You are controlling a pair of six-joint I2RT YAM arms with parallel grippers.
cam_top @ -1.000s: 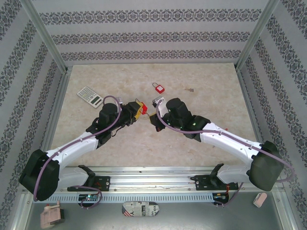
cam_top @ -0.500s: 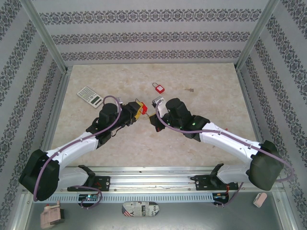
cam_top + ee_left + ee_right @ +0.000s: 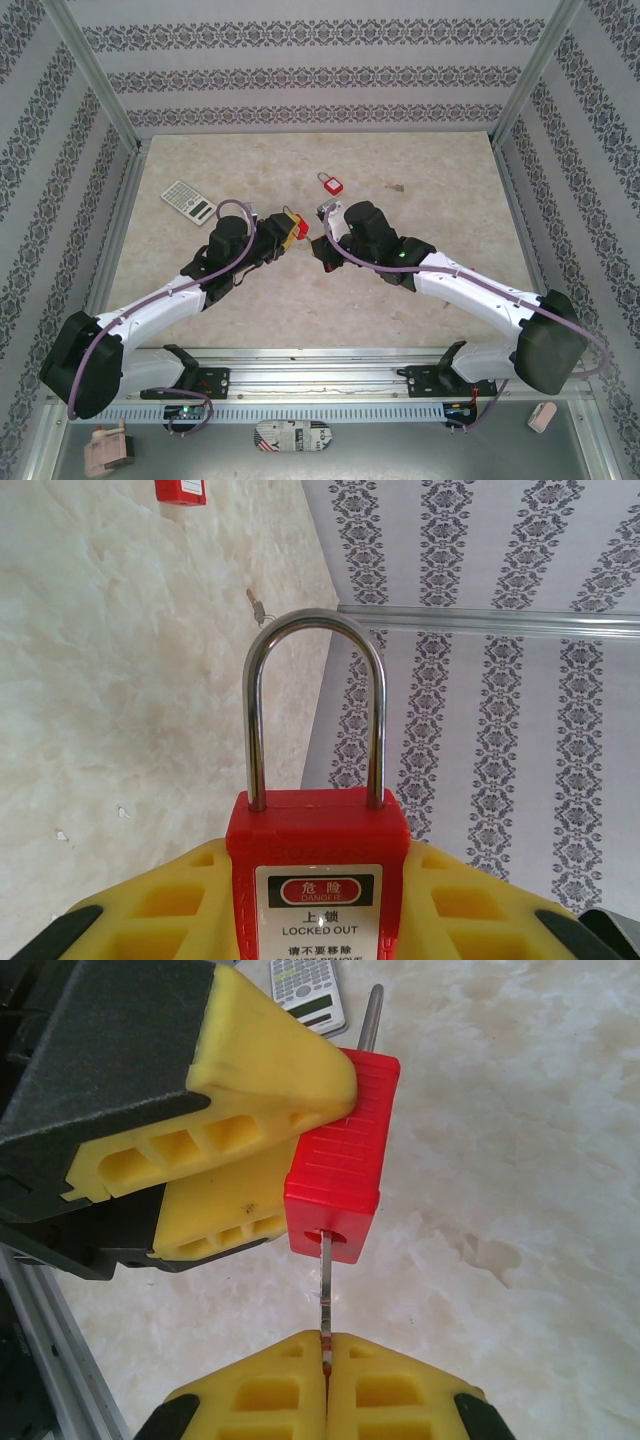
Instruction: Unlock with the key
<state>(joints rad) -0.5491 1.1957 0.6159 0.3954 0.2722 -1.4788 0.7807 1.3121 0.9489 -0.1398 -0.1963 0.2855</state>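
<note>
A red padlock [image 3: 318,860] with a "LOCKED OUT" label is clamped between the yellow fingers of my left gripper [image 3: 318,905], held above the table. Its steel shackle [image 3: 315,625] stands closed in the body. In the right wrist view the padlock [image 3: 340,1155] shows its underside, with the left gripper's fingers [image 3: 260,1070] on its sides. My right gripper [image 3: 326,1345] is shut on a thin metal key [image 3: 325,1280], whose tip sits in the keyhole. From above, the two grippers, left [image 3: 285,228] and right [image 3: 322,240], meet at the padlock [image 3: 298,229] at the table's centre.
A second red padlock [image 3: 330,183] lies further back on the table. A calculator [image 3: 188,200] rests at the back left. A small loose key [image 3: 257,607] lies near the back right. Patterned walls and metal posts enclose the table.
The right arm has edged slightly toward the padlock. Both grips are unchanged.
</note>
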